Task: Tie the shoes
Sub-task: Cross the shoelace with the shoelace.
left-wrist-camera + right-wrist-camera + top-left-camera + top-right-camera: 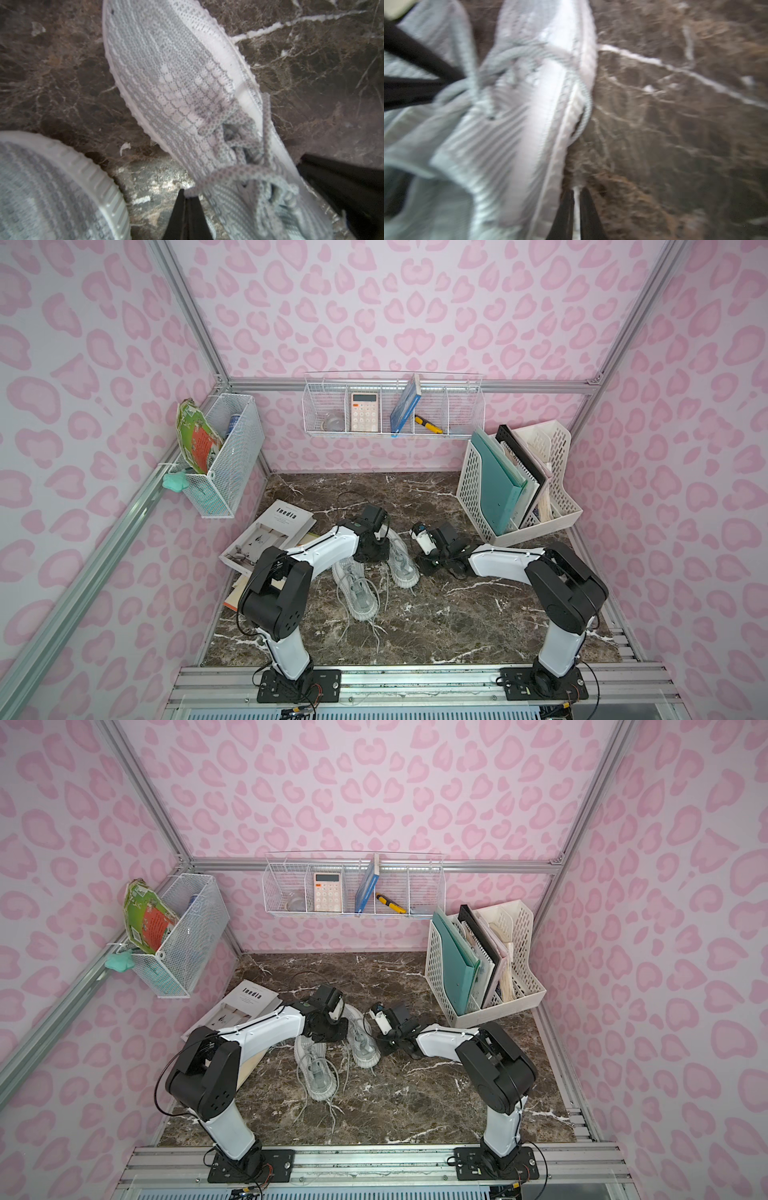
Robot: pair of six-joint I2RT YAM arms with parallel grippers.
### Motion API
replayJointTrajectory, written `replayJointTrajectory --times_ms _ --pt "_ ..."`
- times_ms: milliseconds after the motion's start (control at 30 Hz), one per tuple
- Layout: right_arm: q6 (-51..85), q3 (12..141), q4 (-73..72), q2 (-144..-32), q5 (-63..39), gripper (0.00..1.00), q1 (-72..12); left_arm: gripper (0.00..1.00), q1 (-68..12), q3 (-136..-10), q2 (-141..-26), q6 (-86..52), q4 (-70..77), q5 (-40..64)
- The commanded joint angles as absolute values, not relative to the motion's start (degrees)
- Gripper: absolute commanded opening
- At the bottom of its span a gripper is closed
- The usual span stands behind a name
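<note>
Two light grey knit shoes lie mid-table in both top views: a nearer shoe (358, 595) (316, 1073) and a farther shoe (402, 562) (362, 1042). My left gripper (188, 194) hangs between them, shut on the end of a grey dotted lace (228, 173) from the farther shoe (176, 72). The nearer shoe's toe (41, 187) shows beside it. My right gripper (576, 193) sits low at the farther shoe's other side (529, 124), its fingers nearly together with a pale lace strip (576, 207) between them. That view is blurred. In a top view the right gripper (422, 568) is beside that shoe.
A closed book (270, 535) lies left of the shoes, under the left arm. A white file organiser (519, 485) stands at the back right. Wire baskets (392, 406) (220, 456) hang on the walls. Loose laces (376, 630) of the nearer shoe trail toward the front edge.
</note>
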State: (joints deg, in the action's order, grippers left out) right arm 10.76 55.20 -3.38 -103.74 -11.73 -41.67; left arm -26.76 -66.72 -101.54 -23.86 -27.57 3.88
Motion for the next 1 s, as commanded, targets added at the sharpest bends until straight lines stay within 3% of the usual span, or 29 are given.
replayJointTrajectory --times_ms 0,167,467,667,967 --pt "13.9 52.9 -9.0 -101.6 -22.0 0.13 -42.7 0.00 -26.6 -68.6 -103.3 -23.7 -27.1 5.2" --pt "16.9 49.3 -15.3 -99.4 -30.6 0.14 -42.9 0.00 -25.3 -71.3 -105.6 -23.6 -26.6 7.1" --pt "20.3 49.6 -12.3 -100.9 -20.4 0.24 -35.4 0.00 -23.6 -71.3 -105.8 -22.9 -26.6 7.6" --pt "15.8 55.6 -10.6 -106.8 -22.4 0.37 -34.8 0.00 -23.6 -70.9 -105.5 -22.7 -26.6 7.7" --pt "9.6 60.8 -8.1 -112.7 -28.0 0.40 -33.3 0.00 -23.5 -70.5 -105.1 -22.4 -26.5 7.9"
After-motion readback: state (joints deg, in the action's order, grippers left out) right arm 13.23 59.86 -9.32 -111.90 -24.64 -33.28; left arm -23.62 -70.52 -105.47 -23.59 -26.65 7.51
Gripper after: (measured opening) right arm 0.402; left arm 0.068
